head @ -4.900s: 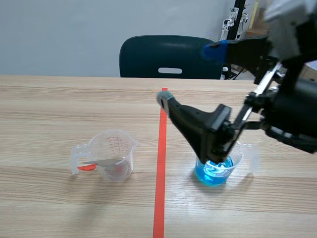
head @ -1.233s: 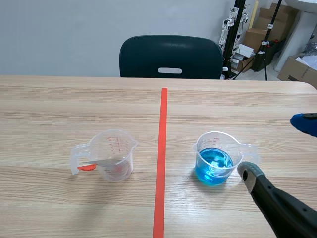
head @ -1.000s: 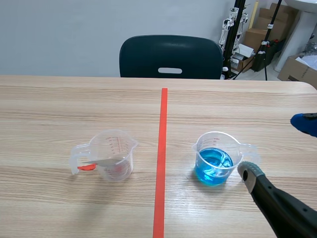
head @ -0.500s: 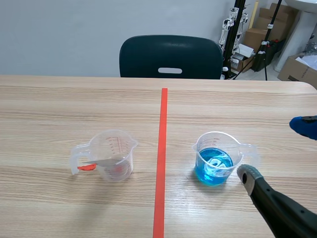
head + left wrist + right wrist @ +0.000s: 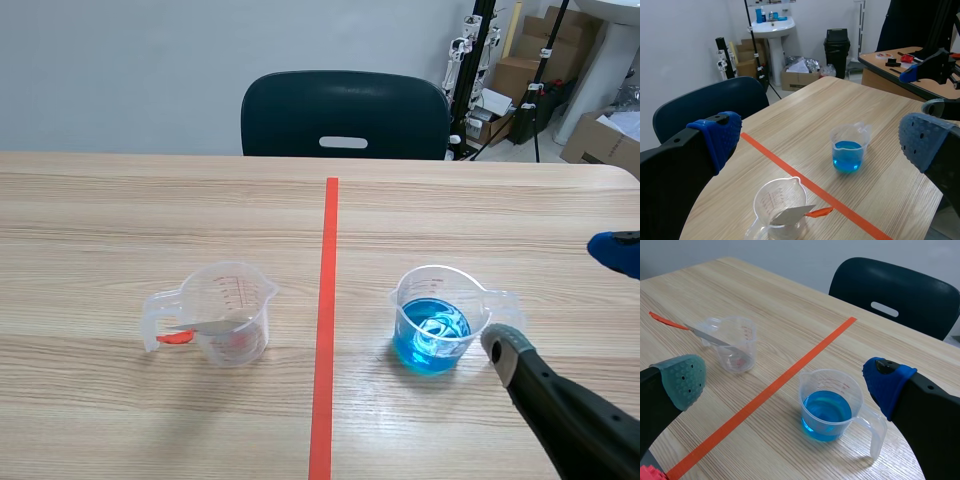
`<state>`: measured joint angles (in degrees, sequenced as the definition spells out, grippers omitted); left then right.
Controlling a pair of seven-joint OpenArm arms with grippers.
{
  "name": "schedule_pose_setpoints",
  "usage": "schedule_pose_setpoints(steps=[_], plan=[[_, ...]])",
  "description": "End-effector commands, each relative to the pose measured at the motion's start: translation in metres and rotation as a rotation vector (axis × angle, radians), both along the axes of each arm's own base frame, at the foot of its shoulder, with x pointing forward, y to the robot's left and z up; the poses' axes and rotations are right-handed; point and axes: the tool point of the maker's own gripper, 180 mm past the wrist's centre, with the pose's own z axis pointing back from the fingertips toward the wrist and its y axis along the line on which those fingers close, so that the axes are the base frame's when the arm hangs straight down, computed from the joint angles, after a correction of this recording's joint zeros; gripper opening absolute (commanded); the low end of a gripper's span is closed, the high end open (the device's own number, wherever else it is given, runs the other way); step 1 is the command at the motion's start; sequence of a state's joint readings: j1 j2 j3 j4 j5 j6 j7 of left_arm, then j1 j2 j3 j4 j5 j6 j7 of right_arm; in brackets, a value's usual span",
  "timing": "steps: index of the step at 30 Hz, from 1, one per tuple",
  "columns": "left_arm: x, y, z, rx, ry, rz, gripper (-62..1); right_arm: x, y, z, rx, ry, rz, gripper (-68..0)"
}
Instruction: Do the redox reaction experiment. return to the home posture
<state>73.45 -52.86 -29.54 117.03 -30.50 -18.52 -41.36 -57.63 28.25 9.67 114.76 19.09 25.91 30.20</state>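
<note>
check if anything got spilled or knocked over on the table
Nothing stands out. The cup of blue liquid and the clear cup both stand upright. The red-handled scoop leans in the clear cup with its handle out over the rim. No liquid shows on the table.

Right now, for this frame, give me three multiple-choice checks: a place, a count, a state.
1. The cup of blue liquid stands: A) left of the tape line; B) right of it; C) on it.
2. Cups on the table: A) one; B) two; C) three.
3. The right jaws are: A) open; B) shut on the cup; C) shut on a spoon.
1 B: the scene view shows it right of the line. 2 B: the blue one plus the clear cup. 3 A: pads apart, nothing between.
</note>
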Motion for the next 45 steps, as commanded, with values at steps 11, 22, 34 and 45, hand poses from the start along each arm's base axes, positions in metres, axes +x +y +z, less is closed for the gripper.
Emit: schedule_pose_setpoints(steps=[11,22,34,45], plan=[[0.017,0.005,-0.005,0.067,-0.023,0.067,1.4,0.004,0.001,0.010,0.011,-0.031,0.000,0.4],[0.034,0.019,-0.037,0.198,0.039,0.103,1.4,0.004,0.001,0.006,-0.003,-0.014,-0.001,0.4],[0.036,0.023,-0.055,0.301,0.064,0.114,1.4,0.002,0.003,-0.001,-0.074,-0.024,0.018,0.4],[0.043,0.022,-0.074,0.369,0.096,0.118,1.4,0.003,0.001,-0.001,-0.076,-0.027,0.008,0.4]])
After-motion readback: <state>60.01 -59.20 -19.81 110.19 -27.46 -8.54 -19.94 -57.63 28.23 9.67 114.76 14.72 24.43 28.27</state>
